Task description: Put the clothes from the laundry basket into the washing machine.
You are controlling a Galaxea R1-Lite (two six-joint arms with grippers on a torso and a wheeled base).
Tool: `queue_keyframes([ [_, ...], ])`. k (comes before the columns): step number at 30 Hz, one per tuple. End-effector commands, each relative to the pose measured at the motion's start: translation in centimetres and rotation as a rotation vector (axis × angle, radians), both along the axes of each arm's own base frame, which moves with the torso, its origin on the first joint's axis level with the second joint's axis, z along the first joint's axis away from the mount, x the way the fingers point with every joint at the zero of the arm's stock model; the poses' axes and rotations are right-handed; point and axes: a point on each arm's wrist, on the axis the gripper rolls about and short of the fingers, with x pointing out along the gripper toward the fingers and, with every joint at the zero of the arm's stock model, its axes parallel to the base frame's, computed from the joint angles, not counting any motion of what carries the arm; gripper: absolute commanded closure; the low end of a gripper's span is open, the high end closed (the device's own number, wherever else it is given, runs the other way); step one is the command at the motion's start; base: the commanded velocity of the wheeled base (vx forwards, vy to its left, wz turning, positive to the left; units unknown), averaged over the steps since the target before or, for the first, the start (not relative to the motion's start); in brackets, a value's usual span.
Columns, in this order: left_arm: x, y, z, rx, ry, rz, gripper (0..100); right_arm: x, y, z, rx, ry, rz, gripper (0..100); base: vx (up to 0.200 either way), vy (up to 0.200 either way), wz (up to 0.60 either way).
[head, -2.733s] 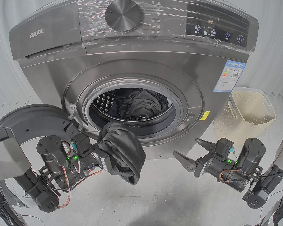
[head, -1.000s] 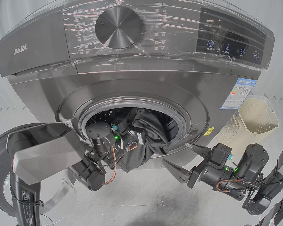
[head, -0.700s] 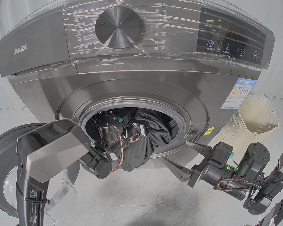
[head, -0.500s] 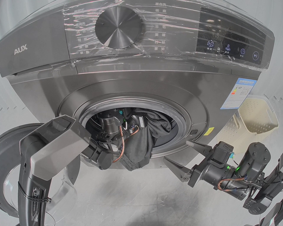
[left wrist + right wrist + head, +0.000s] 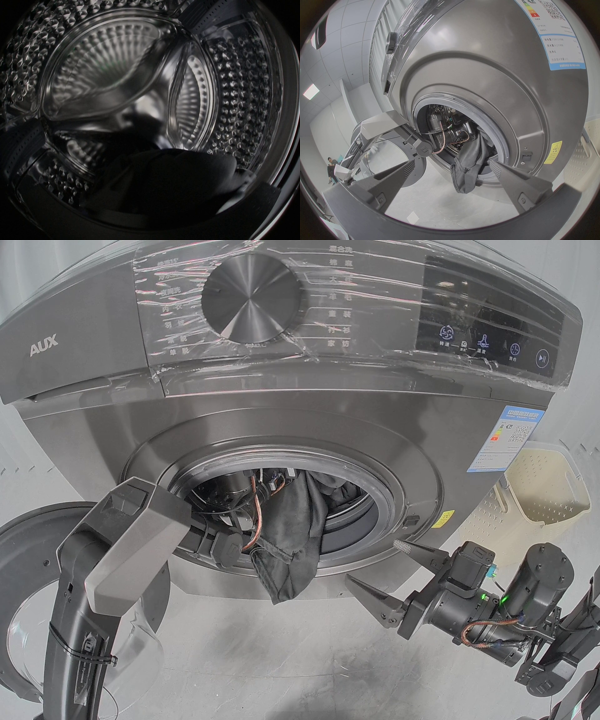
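Left arm now deeper in the drum; dark garment trails over the rim, half-loaded. Left claw: grip cannot be told; right claw spread wide.

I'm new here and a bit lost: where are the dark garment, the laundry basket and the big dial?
dark garment point(image 5: 287, 546): head view, fold hanging over the door rim.
laundry basket point(image 5: 550, 490): head view, its perforated inner wall.
dial point(image 5: 252, 297): head view, centre of its face.

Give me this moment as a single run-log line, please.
left arm inside drum | dark garment draped over washing machine rim, part hanging out | right gripper open, empty, outside
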Motion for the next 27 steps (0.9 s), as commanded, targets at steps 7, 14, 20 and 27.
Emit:
queue_keyframes([
  [7, -4.4, 0.3, -3.6, 0.142, 0.266, -0.060, 0, 0.0, 0.2, -0.2, -0.006, 0.004, 0.005, 0, 0.000, 0.000, 0.00],
  [14, -5.3, -0.6, -5.3, 0.187, 0.319, -0.119, 0, -0.2, 0.4, -0.1, -0.002, 0.003, 0.019, 0, 0.000, 0.000, 0.00],
  [20, -4.4, -1.0, -7.2, 0.222, 0.343, -0.123, 100, -0.2, 0.4, -0.2, -0.003, 0.006, 0.019, 0, 0.000, 0.000, 0.00],
  [27, -1.4, -1.7, -5.4, 0.146, 0.234, -0.041, 100, -0.2, 0.4, -0.1, -0.002, 0.003, 0.019, 0, 0.000, 0.000, 0.00],
])
